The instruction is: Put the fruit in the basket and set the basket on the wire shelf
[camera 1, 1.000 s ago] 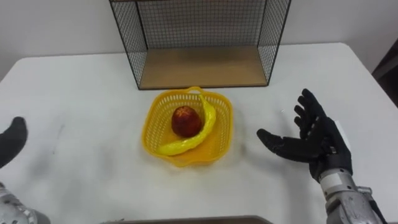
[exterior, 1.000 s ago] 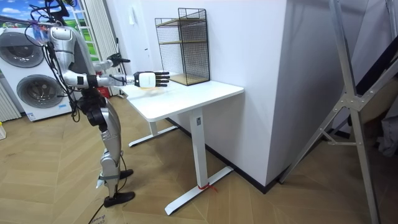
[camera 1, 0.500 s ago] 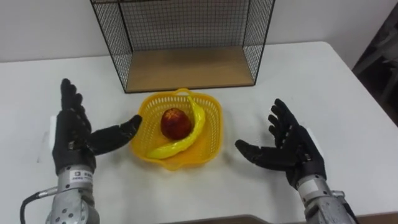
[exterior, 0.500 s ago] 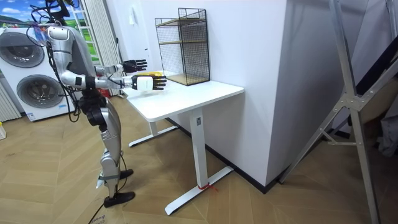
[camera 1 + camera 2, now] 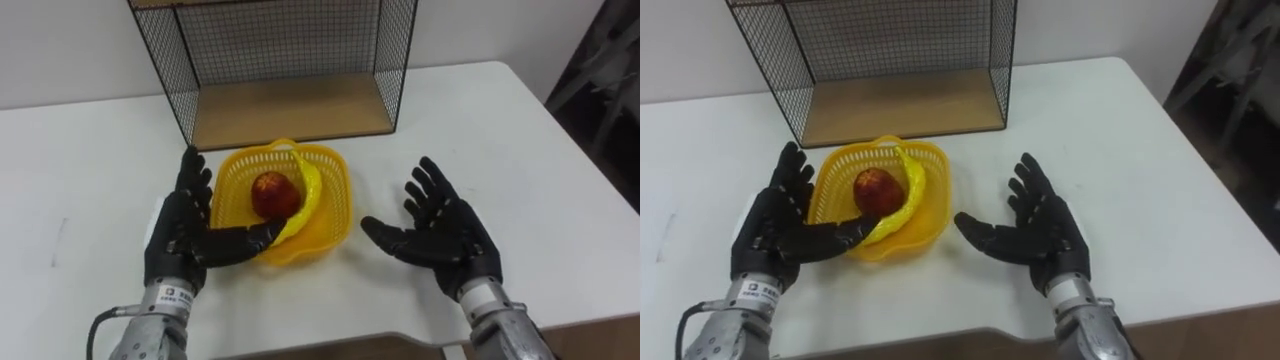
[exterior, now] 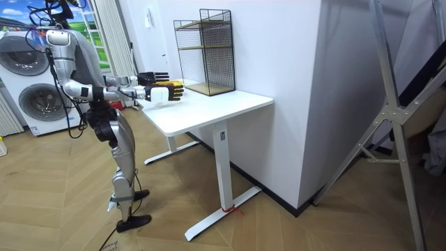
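left eye view is showing, nearest the robot, both hands lying open low over the white worktop (image 5: 520, 140). the left hand (image 5: 178, 235), fingers straight, is laying its thumb against the near left wall of the yellow basket (image 5: 338, 190). the right hand (image 5: 440, 232), palm turned inward, is hanging just beside the basket's right side, apart from it. the red apple (image 5: 272, 193) and the banana (image 5: 303, 195) are lying in the basket, so the fruit step looks done and the lift is being set up. next, i judge, both hands need closing on the basket's walls, then carrying it forward into the wire shelf (image 5: 290, 108) just behind. room view is adding what the eye views are cutting off: the shelf's upper tier, and the robot standing upright at the worktop's end.
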`<state>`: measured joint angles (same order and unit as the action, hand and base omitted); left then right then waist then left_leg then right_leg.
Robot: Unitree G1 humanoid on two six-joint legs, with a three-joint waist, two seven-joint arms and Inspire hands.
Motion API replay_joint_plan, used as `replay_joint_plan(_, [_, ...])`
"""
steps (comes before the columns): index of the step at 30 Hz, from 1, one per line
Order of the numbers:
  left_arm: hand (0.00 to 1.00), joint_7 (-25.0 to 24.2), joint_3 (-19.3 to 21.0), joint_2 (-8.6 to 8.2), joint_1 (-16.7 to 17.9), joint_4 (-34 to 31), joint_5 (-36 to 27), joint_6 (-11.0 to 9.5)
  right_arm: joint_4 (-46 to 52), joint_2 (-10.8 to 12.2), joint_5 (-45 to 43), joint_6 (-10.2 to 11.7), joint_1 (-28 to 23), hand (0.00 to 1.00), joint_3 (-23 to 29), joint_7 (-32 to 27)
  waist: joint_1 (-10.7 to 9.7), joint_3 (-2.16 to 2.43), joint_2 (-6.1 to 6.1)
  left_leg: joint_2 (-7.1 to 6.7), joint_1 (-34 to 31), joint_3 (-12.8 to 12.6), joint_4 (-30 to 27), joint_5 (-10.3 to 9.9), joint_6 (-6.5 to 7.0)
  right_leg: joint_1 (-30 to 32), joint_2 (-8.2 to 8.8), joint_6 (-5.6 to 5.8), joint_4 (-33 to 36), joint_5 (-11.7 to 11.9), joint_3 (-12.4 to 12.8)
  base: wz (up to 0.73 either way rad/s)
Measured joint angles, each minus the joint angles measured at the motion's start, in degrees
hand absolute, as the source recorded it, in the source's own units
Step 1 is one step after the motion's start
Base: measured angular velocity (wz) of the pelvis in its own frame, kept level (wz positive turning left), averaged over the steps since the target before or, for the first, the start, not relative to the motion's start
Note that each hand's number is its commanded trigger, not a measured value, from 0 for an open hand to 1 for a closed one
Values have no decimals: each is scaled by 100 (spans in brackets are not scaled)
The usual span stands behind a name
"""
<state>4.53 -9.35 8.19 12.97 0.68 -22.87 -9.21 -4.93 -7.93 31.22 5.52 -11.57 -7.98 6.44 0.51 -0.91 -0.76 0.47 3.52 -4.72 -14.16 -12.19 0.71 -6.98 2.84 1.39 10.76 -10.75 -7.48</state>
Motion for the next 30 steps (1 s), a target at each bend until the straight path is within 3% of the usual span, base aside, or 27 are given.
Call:
replay_joint_plan(6, [0,-55,21,3,-2,0,-465,0,-3,5,473,11,4,0,-170,228,19,28,104,-1,22,3,31,0,0,-50,0,0,-11,0,-8,0])
replay_joint_plan(11, [0,-165,-3,2,-6,131,-471,1,-56,62,447,11,36,0,-256,305,30,1,142,0,29,-1,32,0,0,-32,0,0,-11,0,-2,0])
replay_joint_plan(17, [0,-277,-92,-3,5,308,-455,8,-71,78,365,10,37,0,-300,339,17,-49,84,3,3,-2,43,-3,-1,13,-4,0,9,0,-3,0])
replay_joint_plan(23, [0,-298,-168,-93,1,389,-446,14,-210,81,164,6,168,0,-459,380,10,-31,55,1,7,-2,50,-2,-1,17,-3,0,8,0,-17,0])
replay_joint_plan(30, [0,-299,-294,-222,-24,532,-438,20,-347,164,-75,5,379,0,-600,460,6,-10,127,2,14,3,63,1,-2,-17,-2,0,-4,0,-50,0])
